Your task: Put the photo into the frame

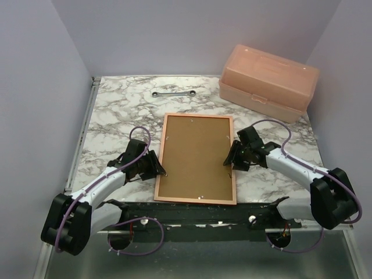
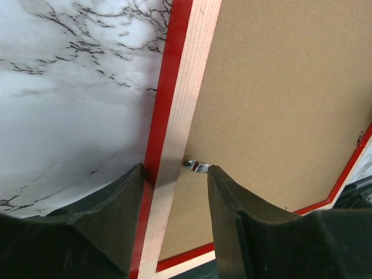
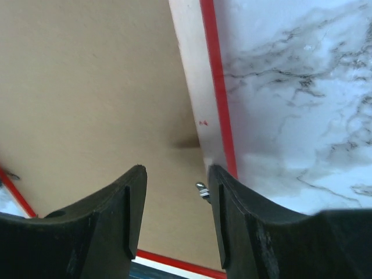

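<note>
Lying face-down mid-picture on marbled table [image 1: 116,110], lilac walls [image 1: 174,35], frame [image 2: 174,145] pale wood, red-edged, left gripper [image 2: 174,167] and right gripper [image 3: 177,168] both released

Your top camera looks down from the near side over the whole marbled white table [image 1: 116,116]. Your wrist cameras sit close above opposite long sides of the thin red-and-pale-wood rectangular frame [image 2: 174,145].
</note>
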`<state>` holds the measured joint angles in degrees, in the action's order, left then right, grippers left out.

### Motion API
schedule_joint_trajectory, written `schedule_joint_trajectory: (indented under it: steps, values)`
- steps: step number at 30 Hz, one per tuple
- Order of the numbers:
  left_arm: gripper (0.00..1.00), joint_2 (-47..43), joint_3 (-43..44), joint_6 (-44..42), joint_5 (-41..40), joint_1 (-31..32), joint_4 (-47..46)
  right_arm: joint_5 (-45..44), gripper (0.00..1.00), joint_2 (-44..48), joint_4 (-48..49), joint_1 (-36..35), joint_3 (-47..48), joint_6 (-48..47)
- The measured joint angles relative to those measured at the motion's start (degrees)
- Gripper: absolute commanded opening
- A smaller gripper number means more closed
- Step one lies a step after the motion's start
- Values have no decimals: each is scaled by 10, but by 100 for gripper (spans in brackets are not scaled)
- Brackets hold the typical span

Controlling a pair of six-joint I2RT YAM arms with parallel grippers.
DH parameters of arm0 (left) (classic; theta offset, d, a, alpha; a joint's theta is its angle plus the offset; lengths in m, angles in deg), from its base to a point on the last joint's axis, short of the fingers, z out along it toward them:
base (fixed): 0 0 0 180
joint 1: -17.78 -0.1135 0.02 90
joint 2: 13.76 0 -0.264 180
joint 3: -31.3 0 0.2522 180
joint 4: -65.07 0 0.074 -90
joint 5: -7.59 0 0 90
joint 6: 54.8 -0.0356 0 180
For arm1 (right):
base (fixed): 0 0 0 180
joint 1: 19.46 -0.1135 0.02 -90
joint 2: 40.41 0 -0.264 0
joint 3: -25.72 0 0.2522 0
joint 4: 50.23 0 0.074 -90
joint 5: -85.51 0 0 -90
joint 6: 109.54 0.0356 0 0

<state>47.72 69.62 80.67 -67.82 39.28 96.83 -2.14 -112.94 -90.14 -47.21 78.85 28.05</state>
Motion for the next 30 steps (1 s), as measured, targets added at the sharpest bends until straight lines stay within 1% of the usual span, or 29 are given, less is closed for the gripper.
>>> schedule_joint_trajectory:
  steps: [7,11,14,18,20,22,25,30]
  values:
    - [49,9,0,1,4,0,-7,37,56,-50,23,3,9,-30]
    - [53,9,0,2,5,0,-7,52,58,-82,31,0,20,-48]
    - [59,9,0,2,4,0,-6,61,69,-91,21,1,32,-56]
    - [65,0,2,2,0,0,2,52,81,-87,15,-2,41,-67]
    - [66,-7,2,1,-3,0,8,34,83,-74,4,-3,46,-72]
    - [66,-19,2,0,-8,0,15,8,84,-57,-10,2,46,-78]
    - [66,-32,2,0,-10,0,16,-21,84,-37,-34,28,44,-87]
    - [66,-37,2,-1,-11,0,16,-42,84,-31,-48,58,18,-87]
